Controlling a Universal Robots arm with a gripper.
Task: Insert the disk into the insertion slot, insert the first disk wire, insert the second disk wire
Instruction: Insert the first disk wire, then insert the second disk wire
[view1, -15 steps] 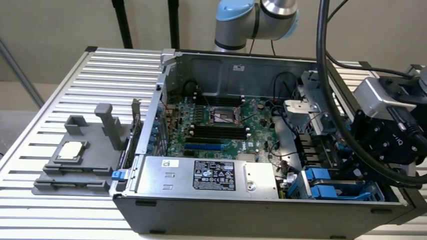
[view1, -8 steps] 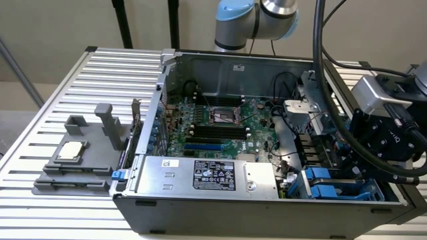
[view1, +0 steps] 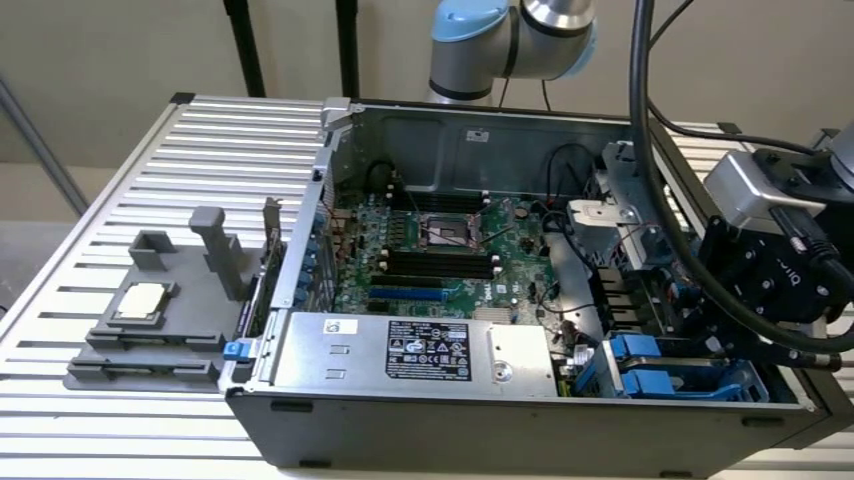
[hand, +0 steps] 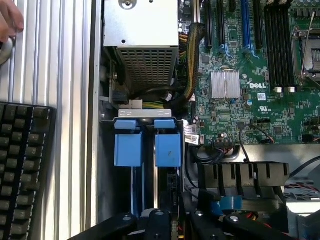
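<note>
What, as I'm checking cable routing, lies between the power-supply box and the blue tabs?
In the wrist view, a bunch of cables crosses the gap between power-supply box and blue tabs.

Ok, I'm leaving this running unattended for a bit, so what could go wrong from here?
The gripper hangs close over the drive cage and its blue tabs; a slight misalignment could jam against them. Loose wires beside the power supply might snag the gripper. A person's hand is at the table near the keyboard, possibly within the robot's reach.
</note>
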